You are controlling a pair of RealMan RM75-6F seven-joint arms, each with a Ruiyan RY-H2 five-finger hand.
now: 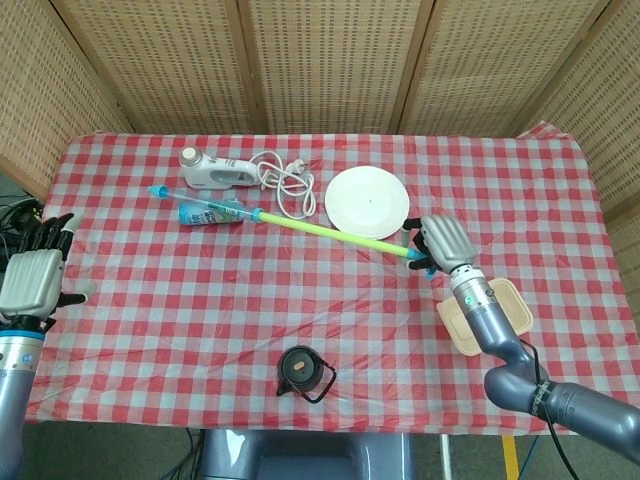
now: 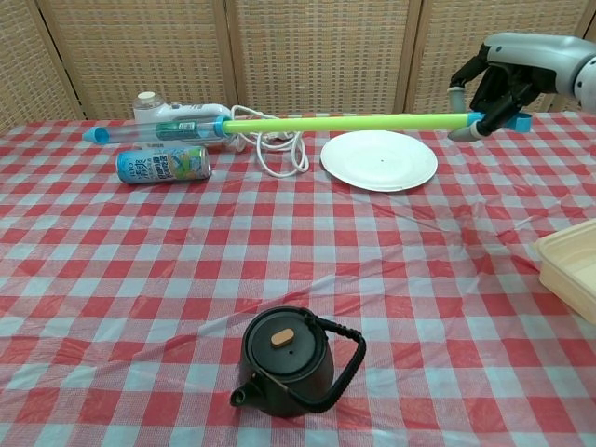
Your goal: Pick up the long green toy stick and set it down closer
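Note:
The long green toy stick (image 1: 325, 229) (image 2: 345, 122) has a yellow-green shaft, a clear tube section and a blue tip at its far left end. It hangs level in the air above the table. My right hand (image 1: 441, 243) (image 2: 498, 79) grips its right end, fingers wrapped around the blue handle. In the chest view the shaft passes above the white plate (image 2: 379, 159) and the cord. My left hand (image 1: 33, 277) is off the table's left edge, fingers spread, holding nothing.
A black teapot (image 2: 290, 363) stands near the front centre. A lying blue can (image 2: 163, 165), a white hand mixer (image 2: 177, 119) with coiled cord (image 2: 277, 149) sit at the back left. A beige lunch box (image 2: 571, 267) is at the right edge.

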